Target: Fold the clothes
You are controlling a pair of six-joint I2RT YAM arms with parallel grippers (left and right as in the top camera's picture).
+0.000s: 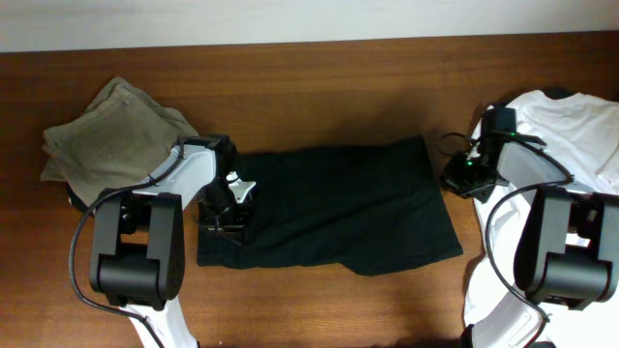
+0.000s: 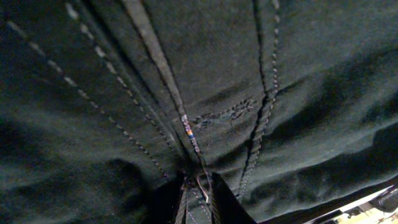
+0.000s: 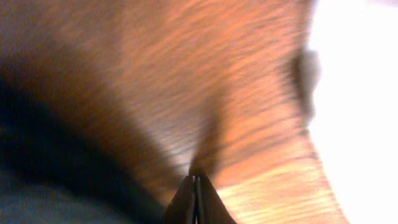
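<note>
Two garments seem left to do: my left claw [image 2: 198, 200] is part open over the black shorts [image 1: 358, 203], only partly folded, my right claw [image 3: 196, 199] is clenched empty, and the white shirt [image 1: 571, 126] waits.

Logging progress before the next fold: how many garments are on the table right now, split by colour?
black garment: 1
khaki-olive garment: 1
white garment: 1, partly hidden behind the right arm
Total: 3
</note>
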